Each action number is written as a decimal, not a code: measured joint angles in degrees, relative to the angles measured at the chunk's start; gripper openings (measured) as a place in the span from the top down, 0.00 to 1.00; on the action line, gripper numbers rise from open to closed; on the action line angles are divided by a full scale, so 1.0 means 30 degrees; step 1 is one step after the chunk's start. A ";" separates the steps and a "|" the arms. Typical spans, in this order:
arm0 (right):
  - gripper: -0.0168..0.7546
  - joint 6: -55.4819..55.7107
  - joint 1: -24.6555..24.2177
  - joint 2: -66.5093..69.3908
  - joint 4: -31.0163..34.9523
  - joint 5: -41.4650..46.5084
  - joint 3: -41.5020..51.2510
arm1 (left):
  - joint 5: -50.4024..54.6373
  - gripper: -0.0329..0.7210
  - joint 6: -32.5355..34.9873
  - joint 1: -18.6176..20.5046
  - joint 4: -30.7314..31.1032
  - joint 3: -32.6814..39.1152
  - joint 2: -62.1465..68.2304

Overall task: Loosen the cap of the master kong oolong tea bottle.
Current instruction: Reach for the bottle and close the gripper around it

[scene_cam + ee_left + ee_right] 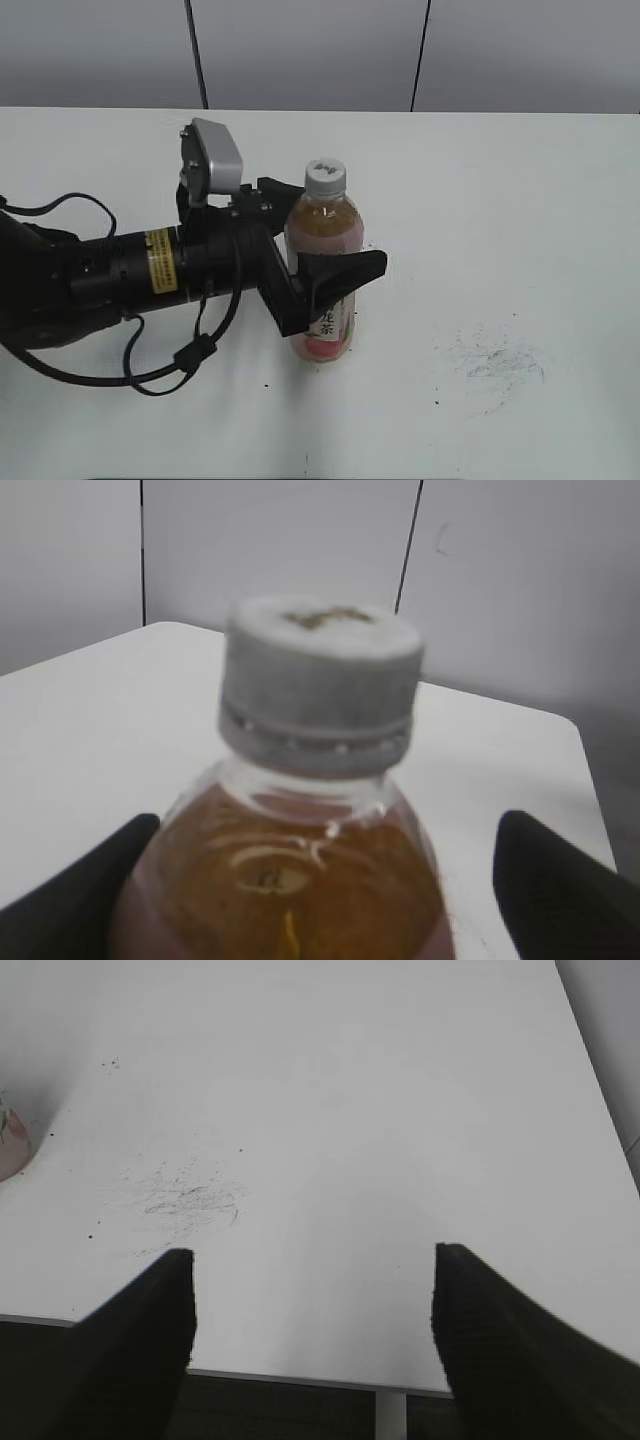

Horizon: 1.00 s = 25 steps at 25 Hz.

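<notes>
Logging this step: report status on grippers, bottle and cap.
Left gripper around bottle body, grip unconfirmed. Right gripper open, clear over bare table. Bottle upright, cap on, untouched. Nothing in the way.

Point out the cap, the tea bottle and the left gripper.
cap (325, 176), exterior view, on its top face.
tea bottle (322, 225), exterior view, on its amber shoulder.
left gripper (318, 250), exterior view, between the fingertips, around the bottle.

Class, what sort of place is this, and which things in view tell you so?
Probably a robot test bench: a bare white table, plain grey wall panels, and one tea bottle standing between the left gripper's fingers.
</notes>
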 joint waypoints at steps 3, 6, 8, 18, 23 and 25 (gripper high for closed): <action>0.26 0.0000 0.0000 0.0000 0.0000 0.0000 0.0000 | -0.0021 0.17 0.0000 -0.0058 -0.0367 -0.0045 0.0132; 0.26 0.0000 0.0000 0.0000 0.0000 0.0000 0.0000 | -0.0014 0.19 0.0000 -0.0065 -0.0525 -0.0045 0.0169; 0.26 0.0000 0.0000 0.0000 0.0000 0.0000 0.0000 | -0.0015 0.23 0.0007 -0.0065 -0.0569 -0.0045 0.0169; 0.26 0.0000 0.0000 0.0000 0.0000 0.0000 0.0000 | 0.0046 0.36 0.0358 -0.0065 -0.0849 -0.0045 0.0169; 0.26 0.0000 0.0000 0.0000 0.0000 0.0000 0.0000 | 0.0053 0.36 0.0358 -0.0065 -0.0869 -0.0045 0.0169; 0.26 0.0000 0.0000 0.0000 0.0000 0.0000 0.0000 | 0.0053 0.36 0.0358 -0.0065 -0.0887 -0.0045 0.0169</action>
